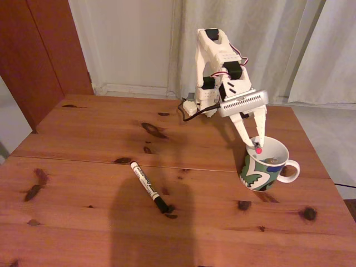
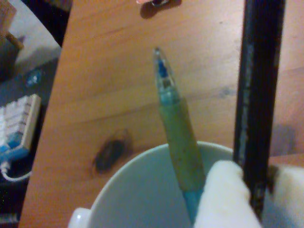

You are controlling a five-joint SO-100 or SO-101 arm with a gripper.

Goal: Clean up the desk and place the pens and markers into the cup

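Fixed view: gripper [image 1: 257,146] over cup [image 1: 261,172] rim, pinching black pen [image 2: 256,104] | teal pen [image 2: 178,142] already leaning inside; white marker [image 1: 149,187] lying on desk [image 1: 83,139] | risk: released off-centre, could strike rim, tip out

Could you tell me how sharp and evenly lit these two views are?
Fixed view: warm, dim light, fairly sharp, a broad shadow across the desk near the white marker. Wrist view: soft and grainy; the black pen and teal pen are blurred close up.

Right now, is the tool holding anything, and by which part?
Yes: the tool grips the thin black pen near its red end, over the cup.
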